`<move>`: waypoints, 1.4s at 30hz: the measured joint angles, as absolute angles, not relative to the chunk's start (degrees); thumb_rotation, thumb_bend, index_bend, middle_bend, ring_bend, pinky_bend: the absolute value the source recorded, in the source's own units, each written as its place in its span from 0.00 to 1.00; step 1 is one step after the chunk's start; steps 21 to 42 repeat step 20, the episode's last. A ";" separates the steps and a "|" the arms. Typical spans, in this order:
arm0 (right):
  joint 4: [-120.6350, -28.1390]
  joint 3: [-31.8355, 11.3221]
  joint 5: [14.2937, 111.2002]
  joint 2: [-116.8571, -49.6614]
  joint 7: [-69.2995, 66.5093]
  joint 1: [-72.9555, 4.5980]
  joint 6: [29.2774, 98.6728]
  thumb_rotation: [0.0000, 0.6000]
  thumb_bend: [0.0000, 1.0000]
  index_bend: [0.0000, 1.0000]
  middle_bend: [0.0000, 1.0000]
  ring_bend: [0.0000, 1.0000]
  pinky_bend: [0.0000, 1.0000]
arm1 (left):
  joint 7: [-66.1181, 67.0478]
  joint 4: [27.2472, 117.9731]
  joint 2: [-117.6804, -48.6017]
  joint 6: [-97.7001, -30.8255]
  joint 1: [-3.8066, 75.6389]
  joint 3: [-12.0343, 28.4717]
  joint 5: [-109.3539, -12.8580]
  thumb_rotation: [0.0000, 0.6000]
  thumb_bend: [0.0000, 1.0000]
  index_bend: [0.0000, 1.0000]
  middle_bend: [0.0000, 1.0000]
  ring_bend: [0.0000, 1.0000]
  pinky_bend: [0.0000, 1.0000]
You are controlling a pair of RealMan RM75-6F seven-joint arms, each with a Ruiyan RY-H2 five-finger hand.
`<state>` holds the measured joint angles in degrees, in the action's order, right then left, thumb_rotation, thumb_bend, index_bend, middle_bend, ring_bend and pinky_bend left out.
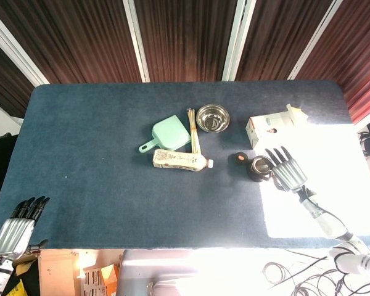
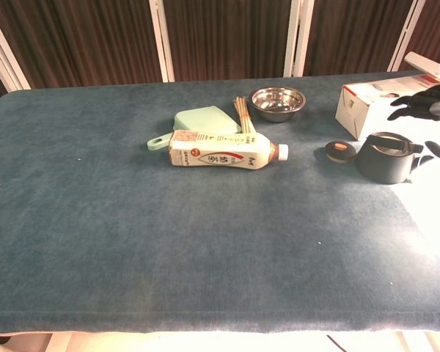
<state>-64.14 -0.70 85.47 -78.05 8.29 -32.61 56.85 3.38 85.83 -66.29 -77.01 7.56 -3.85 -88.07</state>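
The dark kettle (image 1: 259, 168) sits upright on the blue table (image 1: 98, 154), right where the cloth meets the bright patch of sunlight, its lid off — the small round lid (image 1: 240, 158) lies flat just beside it on the side toward the bottle. Your right hand (image 1: 288, 170) hangs just beside the kettle, on the sunlit side and raised a little above it in the chest view; the fingers are spread and hold nothing. Come in level with the handle, not from over the open mouth, and wrap before you lift — the pot looks light enough to skid on the cloth if you nudge it first. Mind the white carton (image 1: 274, 124) lying near behind it, on the far side; keep your fingertips short of it. Farther out across the cloth, the milk-tea bottle (image 1: 180, 160) lies on its side, touching a bundle of chopsticks (image 1: 192, 129), with the mint-green scoop (image 1: 168, 134) just behind it and the steel bowl (image 1: 212, 118) near. Your left hand (image 1: 17, 227) rests off the near corner of the table, fingers straight and close together, empty.
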 measured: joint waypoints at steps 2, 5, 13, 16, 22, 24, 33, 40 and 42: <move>-66.28 -0.73 86.34 -76.37 7.14 -31.64 59.96 0.82 0.58 0.09 0.00 0.00 0.00 | 2.92 85.80 -66.27 -77.96 7.31 -3.79 -88.53 1.00 0.04 0.00 0.07 0.03 0.10; -70.26 -0.60 87.64 -73.51 5.67 -29.44 65.43 0.84 0.43 0.05 0.00 0.00 0.00 | 1.99 85.57 -66.50 -79.94 6.86 -3.61 -89.45 1.00 0.04 0.00 0.07 0.03 0.10; -80.41 1.85 89.84 -67.13 4.46 -16.40 84.29 0.91 0.36 0.00 0.00 0.00 0.00 | -0.81 79.12 -72.28 -90.44 4.80 -1.67 -92.87 1.00 0.04 0.00 0.04 0.00 0.10; -83.23 3.40 89.42 -65.71 4.59 -10.65 88.20 0.93 0.36 0.00 0.00 0.00 0.00 | -1.58 76.03 -74.89 -93.77 4.03 -1.49 -95.12 1.00 0.04 0.00 0.04 0.00 0.10; -85.13 4.24 88.97 -64.20 4.82 -7.81 89.91 0.94 0.36 0.00 0.00 0.00 0.00 | -1.48 75.47 -75.13 -95.04 3.44 -2.04 -97.34 1.00 0.04 0.00 0.04 0.00 0.10; -85.13 4.24 88.97 -64.20 4.82 -7.81 89.91 0.94 0.36 0.00 0.00 0.00 0.00 | -1.48 75.47 -75.13 -95.04 3.44 -2.04 -97.34 1.00 0.04 0.00 0.04 0.00 0.10; -85.13 4.24 88.97 -64.20 4.82 -7.81 89.91 0.94 0.36 0.00 0.00 0.00 0.00 | -1.48 75.47 -75.13 -95.04 3.44 -2.04 -97.34 1.00 0.04 0.00 0.04 0.00 0.10; -85.13 4.24 88.97 -64.20 4.82 -7.81 89.91 0.94 0.36 0.00 0.00 0.00 0.00 | -1.48 75.47 -75.13 -95.04 3.44 -2.04 -97.34 1.00 0.04 0.00 0.04 0.00 0.10; -85.13 4.24 88.97 -64.20 4.82 -7.81 89.91 0.94 0.36 0.00 0.00 0.00 0.00 | -1.48 75.47 -75.13 -95.04 3.44 -2.04 -97.34 1.00 0.04 0.00 0.04 0.00 0.10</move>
